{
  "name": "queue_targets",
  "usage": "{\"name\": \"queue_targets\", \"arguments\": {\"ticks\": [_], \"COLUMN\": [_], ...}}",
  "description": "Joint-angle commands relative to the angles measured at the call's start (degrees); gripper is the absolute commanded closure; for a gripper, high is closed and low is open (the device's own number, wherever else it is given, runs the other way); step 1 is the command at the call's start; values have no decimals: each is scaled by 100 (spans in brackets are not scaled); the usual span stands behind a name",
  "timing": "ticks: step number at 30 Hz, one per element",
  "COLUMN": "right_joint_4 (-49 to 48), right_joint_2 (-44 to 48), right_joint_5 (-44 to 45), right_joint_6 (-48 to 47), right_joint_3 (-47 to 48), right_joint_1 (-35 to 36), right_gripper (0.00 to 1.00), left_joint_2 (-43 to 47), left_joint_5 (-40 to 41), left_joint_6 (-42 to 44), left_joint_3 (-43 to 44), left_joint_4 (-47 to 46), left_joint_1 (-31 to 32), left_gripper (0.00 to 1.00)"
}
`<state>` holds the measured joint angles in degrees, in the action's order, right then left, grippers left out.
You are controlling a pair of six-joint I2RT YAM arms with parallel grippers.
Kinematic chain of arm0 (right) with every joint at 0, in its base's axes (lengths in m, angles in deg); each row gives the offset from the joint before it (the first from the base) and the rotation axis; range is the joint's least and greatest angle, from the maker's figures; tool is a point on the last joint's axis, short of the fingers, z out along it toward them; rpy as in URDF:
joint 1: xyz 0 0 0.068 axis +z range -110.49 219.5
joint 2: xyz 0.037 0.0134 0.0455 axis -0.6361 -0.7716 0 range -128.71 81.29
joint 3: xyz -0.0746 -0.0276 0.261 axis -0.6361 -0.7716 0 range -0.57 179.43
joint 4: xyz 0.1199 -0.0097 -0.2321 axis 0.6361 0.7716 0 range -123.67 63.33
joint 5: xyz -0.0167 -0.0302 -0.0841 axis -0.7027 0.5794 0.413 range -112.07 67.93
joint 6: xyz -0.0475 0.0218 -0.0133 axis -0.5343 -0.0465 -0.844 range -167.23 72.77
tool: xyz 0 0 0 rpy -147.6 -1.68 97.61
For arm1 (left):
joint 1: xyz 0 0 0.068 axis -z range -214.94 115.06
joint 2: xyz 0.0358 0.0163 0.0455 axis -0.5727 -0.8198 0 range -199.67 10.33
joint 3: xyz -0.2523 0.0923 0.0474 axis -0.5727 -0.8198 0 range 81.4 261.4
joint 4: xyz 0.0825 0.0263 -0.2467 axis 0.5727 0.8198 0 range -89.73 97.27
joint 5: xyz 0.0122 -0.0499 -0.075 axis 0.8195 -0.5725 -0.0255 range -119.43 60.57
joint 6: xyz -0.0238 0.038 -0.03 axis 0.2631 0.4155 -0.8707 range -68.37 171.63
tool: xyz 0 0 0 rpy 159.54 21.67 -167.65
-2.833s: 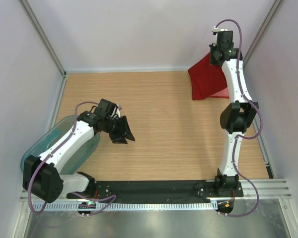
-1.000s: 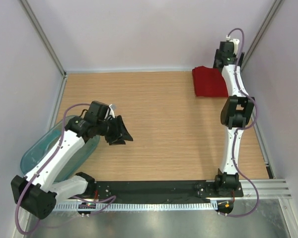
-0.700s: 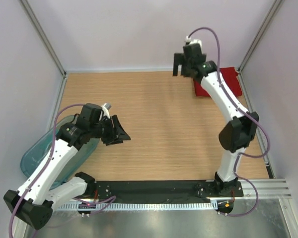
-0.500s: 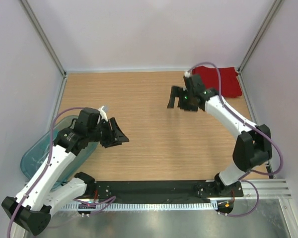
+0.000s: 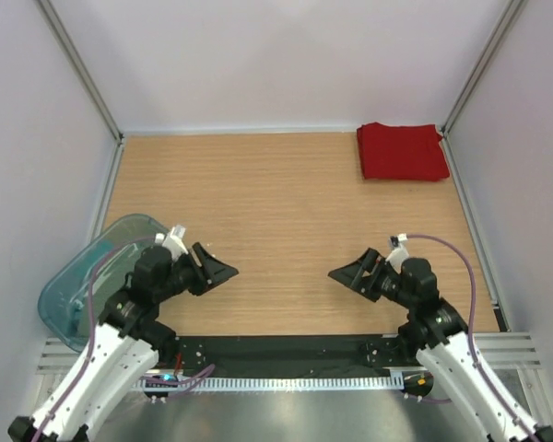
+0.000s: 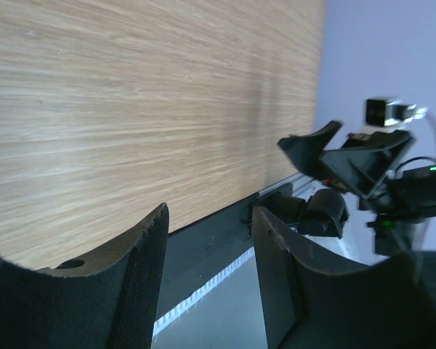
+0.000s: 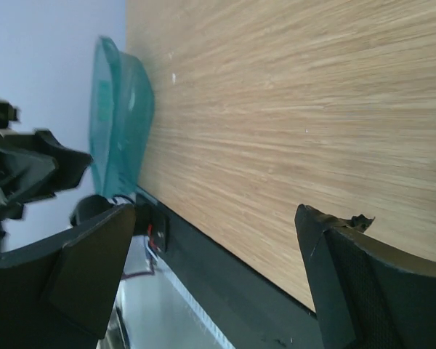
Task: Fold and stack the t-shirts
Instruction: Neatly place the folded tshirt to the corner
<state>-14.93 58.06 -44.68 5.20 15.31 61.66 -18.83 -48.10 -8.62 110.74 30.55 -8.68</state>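
Observation:
A dark red t-shirt (image 5: 402, 152) lies folded into a rectangle in the far right corner of the wooden table, with no gripper near it. My left gripper (image 5: 214, 270) hovers low at the near left, open and empty. The left wrist view shows its fingers (image 6: 142, 269) spread apart over the table's front edge. My right gripper (image 5: 352, 274) hovers at the near right and faces the left one. It is wide open, and nothing lies between its fingers (image 7: 334, 276). Neither wrist view shows a shirt.
A translucent teal bin (image 5: 78, 276) sits at the near left beside the left arm; it also shows on edge as the teal bin (image 7: 120, 123) in the right wrist view. The black base rail (image 5: 286, 350) runs along the near edge. Walls close in the table.
The right arm has swung back from the far right corner to the near edge, leaving the red shirt flat. The left arm has pulled back toward its base, its jaws a little wider.

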Motion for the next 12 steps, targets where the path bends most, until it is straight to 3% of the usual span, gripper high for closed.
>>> {"name": "queue_targets", "arguments": {"ticks": [1,4,7,9,10,12], "right_joint_4": [653,1219,1264,1386,1378,808], "right_joint_2": [2364,1544,1609,2197,2304,2077], "right_joint_5": [316,222,144,117,73,-217], "right_joint_6": [1557,948,840,1023,1181,1314], "right_joint_3": [-726,-621,-717,-1041,-1200,-1516], "right_joint_1": [8,9,17,17,17,17], "right_gripper": [0,0,0,0,0,0], "left_joint_2": [1533,3053,2225,2475,3052,2989], "left_joint_5": [399,663,-615,-795,-621,-707], "left_joint_6": [-522,-786,-523,-742,-786,-919], "left_joint_3": [-689,-1184,-1316,-1668,-1756,-1949], "left_joint_4": [-497,72,-530,-899,-980,-1181], "left_joint_1": [28,19,19,19,19,19], "left_gripper": [49,47,46,46,46,45]}}
